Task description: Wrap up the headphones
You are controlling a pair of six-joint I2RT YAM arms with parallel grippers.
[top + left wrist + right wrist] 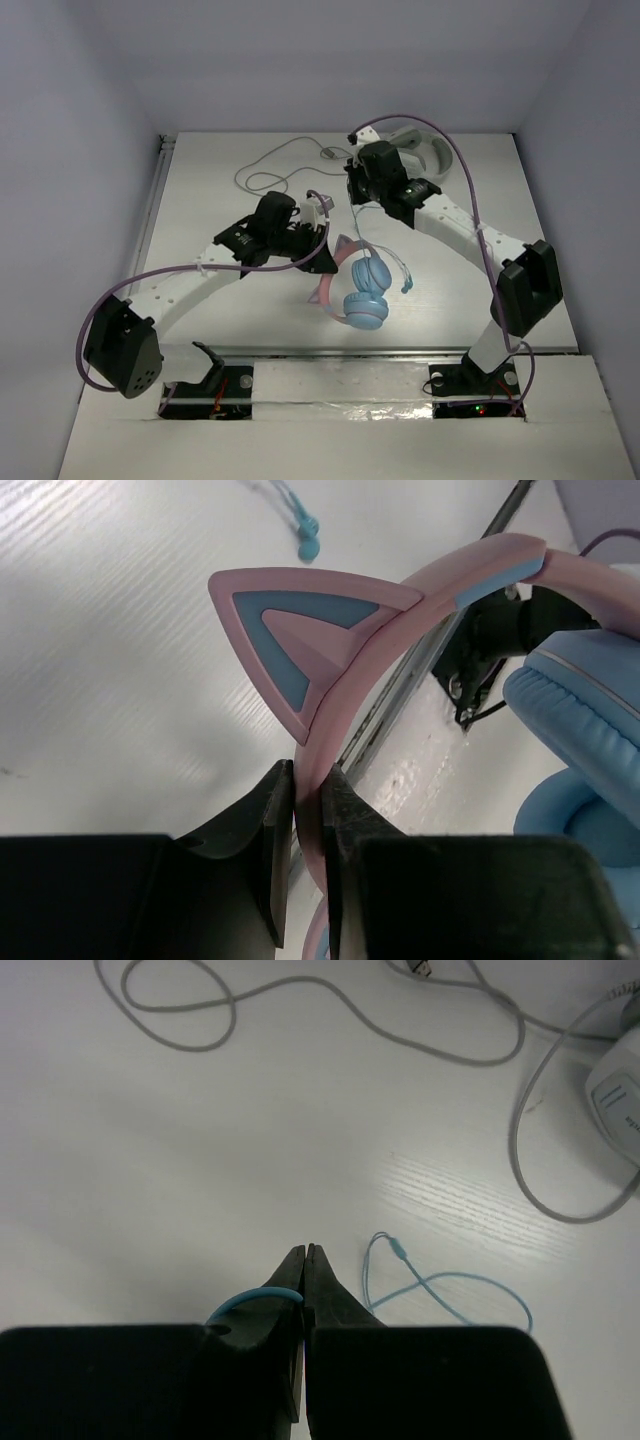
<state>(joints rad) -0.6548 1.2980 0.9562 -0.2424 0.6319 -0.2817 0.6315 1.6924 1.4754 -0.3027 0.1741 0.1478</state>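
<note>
Your left pincer (308, 780) is clamped on the pink band of the headphones (362, 290), centre of the top view, low towards the near edge. Your right pincer (305, 1252) is pinched tight on the blue cable (450, 1282). Hold the band steady and lay each turn snug. Mind the grey cable (350, 1015) at upper frame. There's bare worktop (200, 190) upper left.

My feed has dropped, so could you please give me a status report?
Left pincer shut on headphones' pink headband. Right pincer shut on blue cable. Grey cable lies apart.
</note>
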